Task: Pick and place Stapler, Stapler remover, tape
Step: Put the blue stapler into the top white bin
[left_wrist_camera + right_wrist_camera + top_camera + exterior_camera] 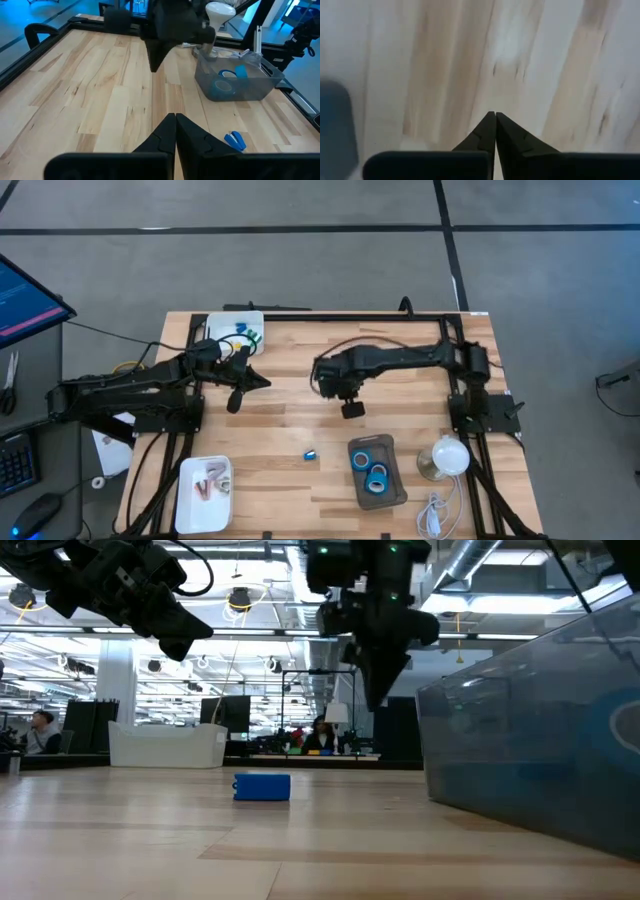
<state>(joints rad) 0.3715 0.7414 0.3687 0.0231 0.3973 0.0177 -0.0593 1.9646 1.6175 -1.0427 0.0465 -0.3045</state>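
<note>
surface point(300, 420) – pale wood planks, open hall behind | tape point(375, 470) – rolls in grey bin point(398, 492) | I see right pincer point(353, 410) pinched empty above surface, left pincer point(235, 402) closed too

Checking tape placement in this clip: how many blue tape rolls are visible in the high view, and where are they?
2 clearly: both tape rolls lie inside the grey bin at the table's front right, one nearer the back wall, one nearer the middle. Another may be hidden there.
</note>
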